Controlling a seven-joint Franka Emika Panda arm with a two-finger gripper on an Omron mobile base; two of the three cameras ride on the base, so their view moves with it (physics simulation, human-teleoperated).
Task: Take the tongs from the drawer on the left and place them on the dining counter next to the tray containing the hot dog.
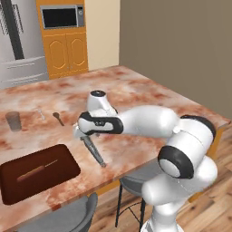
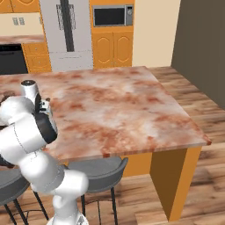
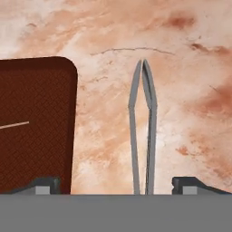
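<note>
With fingertips [image 3: 45,185] spread wide and gripping nothing, gripper [image 3: 117,185] hangs over tongs [image 3: 142,131] lying on dining counter [image 3: 190,68], tray [image 3: 41,113] near at nine o'clock; could snag tongs if lifted carelessly.

**A glossy white arm with dark bands**

The robot's arm [image 1: 149,121] is built of smooth, glossy white rounded segments, thick and tubular, with bulbous elbow housings. Dark grey to black rings mark each joint. A black band wraps the wrist section, bearing small pale markings. The end effector [image 3: 116,185] carries two small dark fingertips [image 3: 45,183] with lighter grey pads.
</note>
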